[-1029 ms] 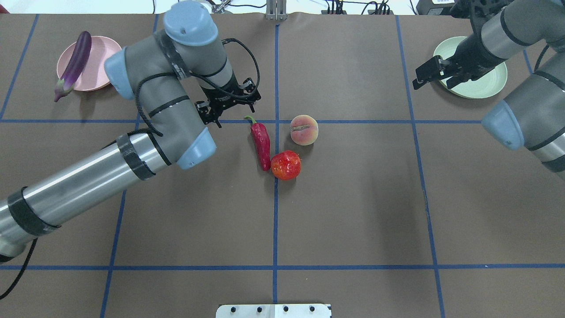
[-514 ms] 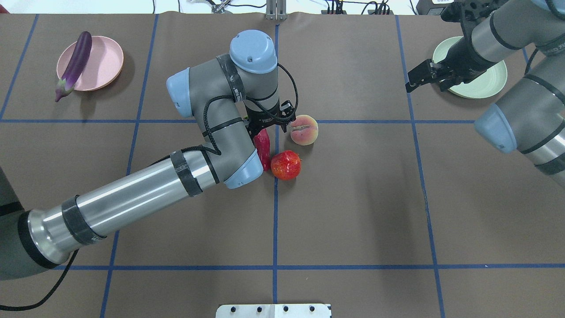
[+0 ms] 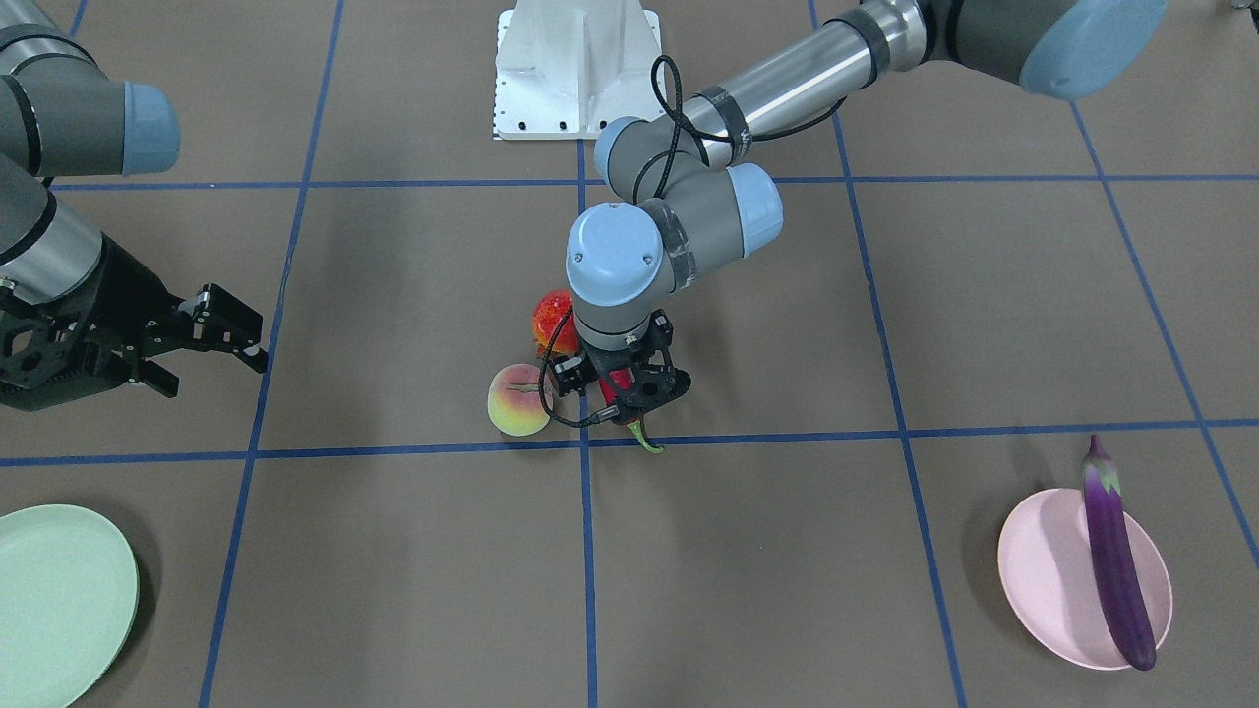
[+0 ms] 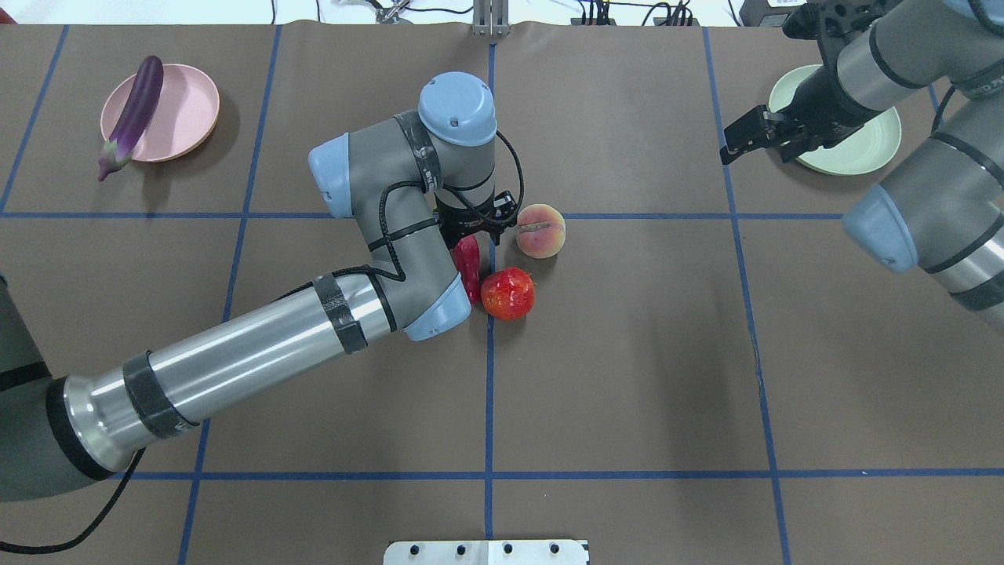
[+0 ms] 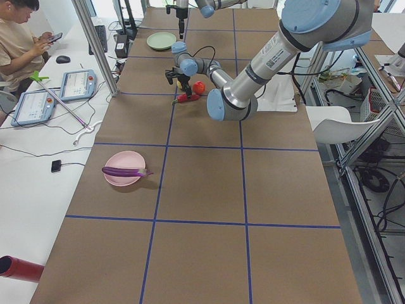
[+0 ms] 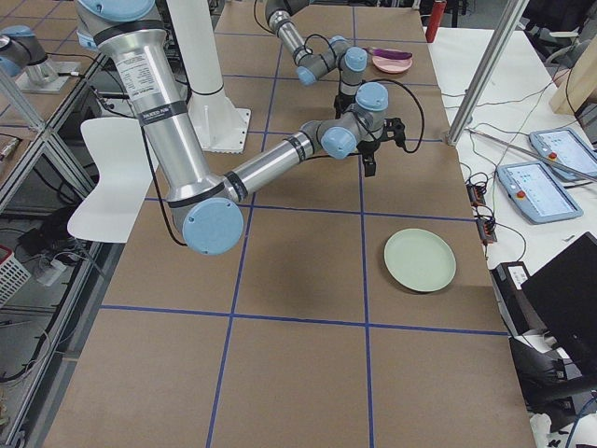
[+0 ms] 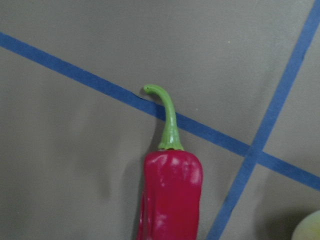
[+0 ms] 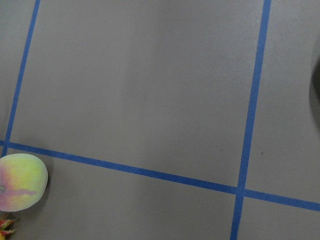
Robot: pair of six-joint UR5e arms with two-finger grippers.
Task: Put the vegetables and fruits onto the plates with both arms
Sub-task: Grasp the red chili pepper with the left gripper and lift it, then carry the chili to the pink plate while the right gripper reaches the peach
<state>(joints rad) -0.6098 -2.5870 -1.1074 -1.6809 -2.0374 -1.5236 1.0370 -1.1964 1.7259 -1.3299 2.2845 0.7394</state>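
Left gripper (image 3: 629, 393) hangs spread astride the red chili (image 7: 170, 200), apparently set to pinch it for the pink plate (image 3: 1033, 575); right gripper (image 3: 211, 366), likewise spread, hangs well apart.

A second ago the left gripper (image 4: 476, 226) hung left of the red chili (image 4: 469, 267), mid-frame. It has since swung right, over the chili's stem end, and dropped closer to the desk (image 4: 627, 353), hiding that end from overhead. In the upper right, the right gripper (image 4: 741, 137) has drifted slightly left, away from the mint green plate (image 4: 863, 157).
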